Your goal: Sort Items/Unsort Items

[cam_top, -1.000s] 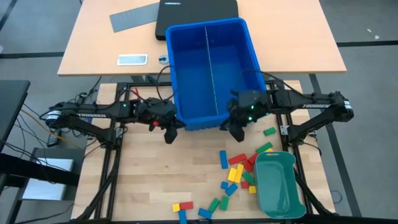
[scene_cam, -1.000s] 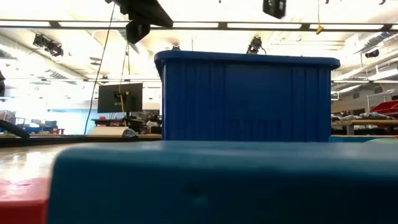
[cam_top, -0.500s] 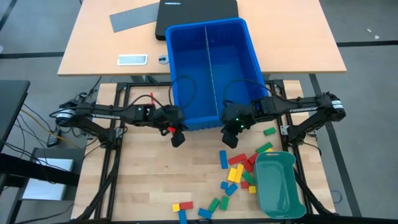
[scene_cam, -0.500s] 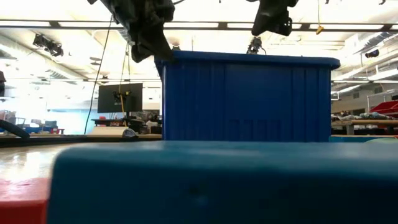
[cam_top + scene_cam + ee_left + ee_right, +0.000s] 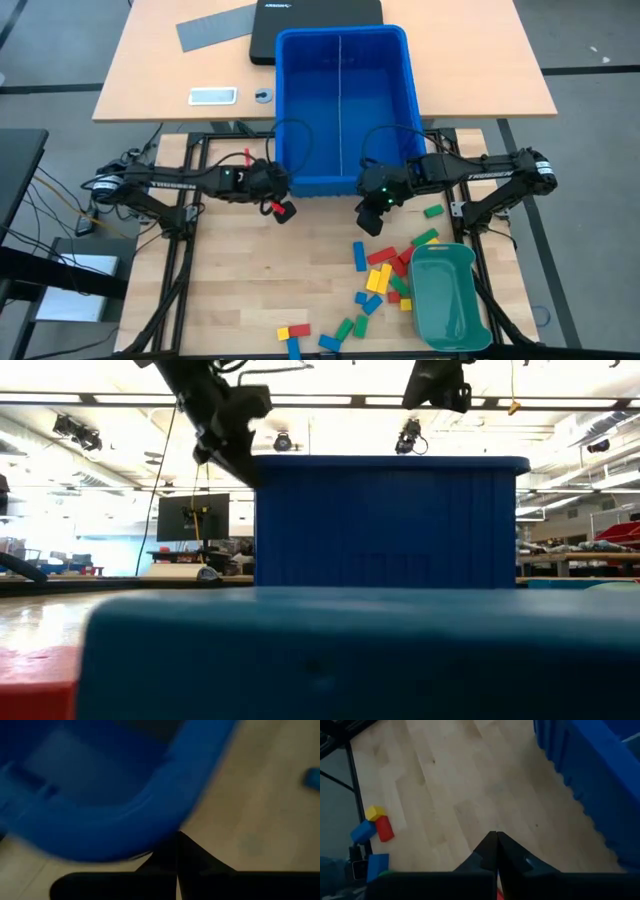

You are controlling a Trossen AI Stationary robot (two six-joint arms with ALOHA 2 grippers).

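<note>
Both grippers hang with jaws closed and empty just off the near corners of the big blue bin [image 5: 342, 105], the left gripper [image 5: 284, 211] and right gripper [image 5: 368, 221], while the blocks [image 5: 385, 272] lie scattered toward the worktop's near right corner beside the green tray [image 5: 446, 297].

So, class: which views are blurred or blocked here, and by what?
Left wrist view: the blue bin is smeared and soft. Low view: a big out-of-focus blue block fills the foreground, and the ceiling lights glare white. High view: sharp and evenly lit. Right wrist view: bin edge slightly soft, the blocks clear.
</note>
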